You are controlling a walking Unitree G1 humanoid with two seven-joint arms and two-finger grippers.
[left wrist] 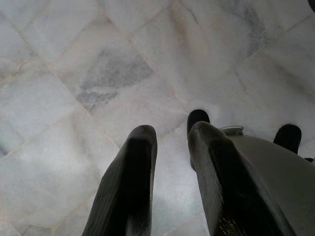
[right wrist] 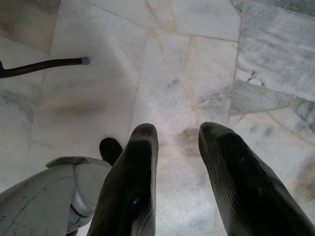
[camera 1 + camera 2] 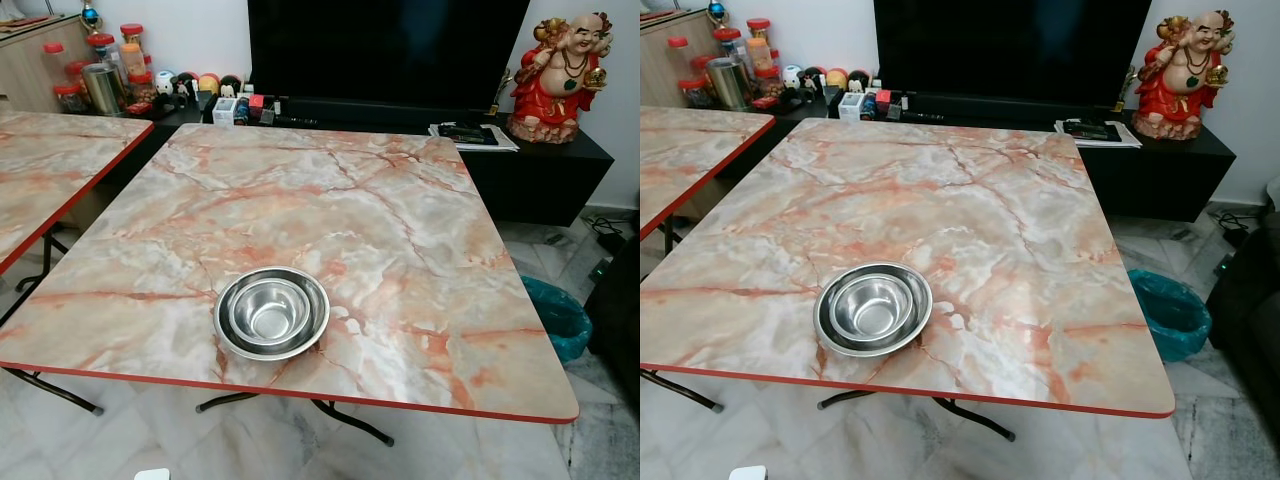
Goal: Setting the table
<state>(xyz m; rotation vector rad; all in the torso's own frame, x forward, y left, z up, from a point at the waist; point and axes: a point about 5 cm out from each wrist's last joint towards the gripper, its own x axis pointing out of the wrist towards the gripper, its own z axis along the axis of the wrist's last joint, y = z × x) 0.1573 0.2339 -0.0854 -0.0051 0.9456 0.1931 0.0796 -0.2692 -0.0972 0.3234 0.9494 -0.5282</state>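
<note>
The left claw point(image 1: 170, 142) hangs over the pale marble floor point(image 1: 98, 73), its two black fingers point(image 1: 128, 187) slightly parted with a narrow gap between them and nothing held. Beside it, part of the robot's grey right claw shows, with dark fingertips above the tiles. The right claw point(image 2: 177, 137) also points down at the floor, its fingers point(image 2: 133, 182) a little apart and empty; a black desk leg foot point(image 2: 49, 64) lies on the tiles further off.

Ahead of the robot stands the desk point(image 3: 400, 250), a square top of pink and orange marble pattern with a red edge, on black folding legs. Two steel bowls point(image 3: 272, 312), one nested inside the other, sit upright on it near the front edge, a little left of the middle. A second desk point(image 3: 50, 160) of the same pattern stands just beside it on the left, with a gap between.

Behind the desk a large dark television point(image 3: 390, 50) rests on a low black cabinet point(image 3: 540, 170). On the cabinet's right end stands a red and gold laughing figure point(image 3: 560, 75), with some papers point(image 3: 470, 135) near it. To the left are red-lidded jars point(image 3: 110, 65) and small trinkets point(image 3: 215, 95). A teal-lined bin point(image 3: 560, 315) sits on the floor to the right of the desk.
</note>
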